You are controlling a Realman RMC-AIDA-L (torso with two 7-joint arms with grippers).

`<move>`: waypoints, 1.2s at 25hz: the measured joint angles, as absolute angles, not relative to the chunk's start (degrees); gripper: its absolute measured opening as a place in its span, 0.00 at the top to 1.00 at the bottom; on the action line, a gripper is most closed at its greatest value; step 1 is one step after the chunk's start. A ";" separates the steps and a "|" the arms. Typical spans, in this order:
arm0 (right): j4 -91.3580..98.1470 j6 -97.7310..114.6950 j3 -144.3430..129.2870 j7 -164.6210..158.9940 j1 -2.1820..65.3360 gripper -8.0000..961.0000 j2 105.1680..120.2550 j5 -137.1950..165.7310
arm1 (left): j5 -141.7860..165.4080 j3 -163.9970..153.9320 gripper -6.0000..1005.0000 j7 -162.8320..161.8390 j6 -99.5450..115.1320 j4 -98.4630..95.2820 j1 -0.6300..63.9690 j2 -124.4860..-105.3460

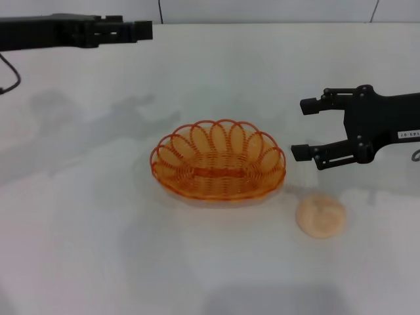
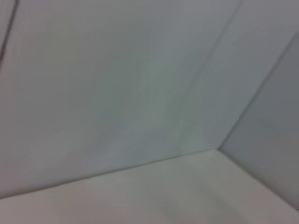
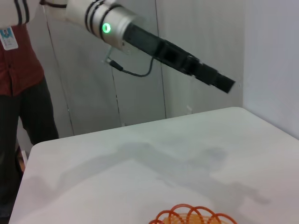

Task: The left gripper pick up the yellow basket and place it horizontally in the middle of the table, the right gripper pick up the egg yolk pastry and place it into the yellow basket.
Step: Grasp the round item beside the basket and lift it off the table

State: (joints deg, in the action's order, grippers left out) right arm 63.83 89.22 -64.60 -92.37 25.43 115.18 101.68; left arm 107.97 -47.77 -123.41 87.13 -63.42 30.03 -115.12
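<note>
Nearest the camera in the head view lies the egg yolk pastry (image 1: 320, 216), a small pale dome resting on the white worktop (image 1: 98, 249) toward its near right part, with nothing touching it. Just beside it, toward the far left of it, sits the yellow basket (image 1: 218, 168), upright on its woven base around the middle of the worktop, its long side running across from left to right. No object lies inside the basket. A narrow strip of bare worktop separates basket and pastry.

Above and beyond the pastry, on the right side of the worktop, the right gripper (image 1: 306, 128) reaches in from the right edge, raised off the surface. Its fingers (image 1: 308, 151) are spread wide apart and hold nothing; they point toward the basket's right end without touching it.

At the far left corner of the worktop the left gripper (image 1: 141, 30) hangs high, well apart from the basket, its black arm stretching in from the left edge. Its fingers are spread apart with nothing between them. In the right wrist view the same arm shows with its white segment (image 3: 100, 21) and a lit green ring, and a sliver of the basket's looped rim appears at the near side. A person in red and dark clothing (image 3: 21, 70) stands beyond the worktop's edge.
</note>
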 joint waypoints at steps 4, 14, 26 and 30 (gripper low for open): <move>63.42 89.03 -64.61 -92.38 25.38 0.09 115.28 101.73 | 107.71 -47.57 0.12 -120.39 92.60 -63.01 28.90 -113.69; 64.29 88.79 -65.02 -96.89 25.40 0.09 115.10 107.40 | 119.50 -48.04 0.12 -113.05 105.91 -62.98 30.23 -111.88; 73.01 90.34 -68.49 -107.98 23.19 0.09 115.25 119.82 | 122.98 -50.39 0.12 -111.72 107.86 -63.16 30.60 -112.78; 74.62 90.34 -72.35 -109.99 22.71 0.09 115.32 121.41 | 123.08 -50.42 0.12 -111.82 107.89 -63.19 30.61 -112.88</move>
State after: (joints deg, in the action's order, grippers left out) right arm 74.62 90.34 -72.35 -109.99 22.71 115.32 121.41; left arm 123.08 -50.42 -111.82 107.89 -63.19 30.61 -112.88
